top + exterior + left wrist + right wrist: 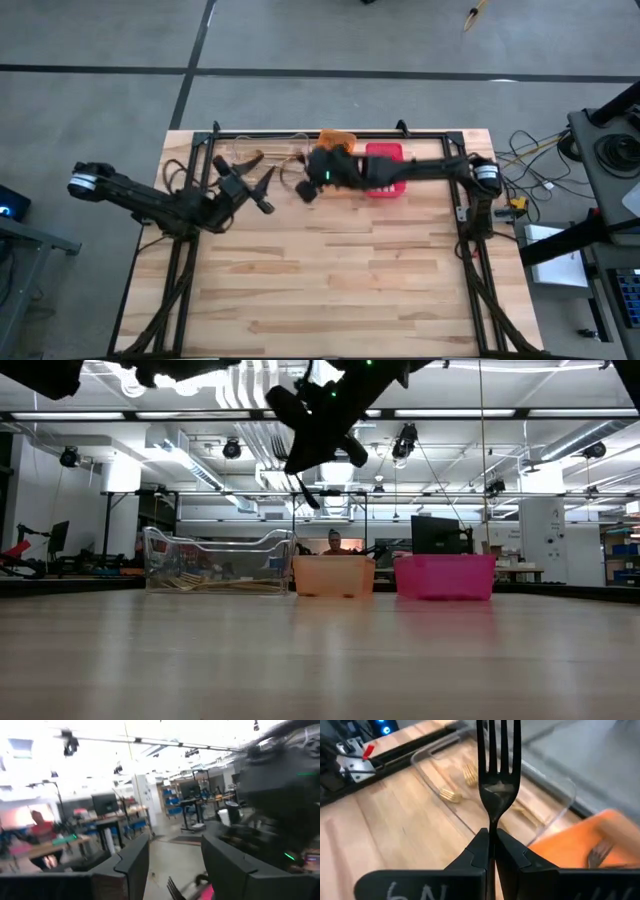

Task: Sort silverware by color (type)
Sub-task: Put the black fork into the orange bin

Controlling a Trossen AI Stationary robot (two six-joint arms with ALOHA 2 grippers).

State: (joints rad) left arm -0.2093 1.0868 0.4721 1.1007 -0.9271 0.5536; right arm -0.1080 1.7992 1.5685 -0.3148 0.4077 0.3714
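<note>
High view: the left gripper (262, 188) at centre left, jaws apart and empty; the right gripper (303, 190) faces it, near the orange bin (338, 139); likely a handover. Low view: three bins on the wood table (320, 660), a workshop behind. Right wrist view: jaws clamped on a black fork (496, 767), tines up, above the clear bin (555, 785) holding gold forks (451, 795).
</note>
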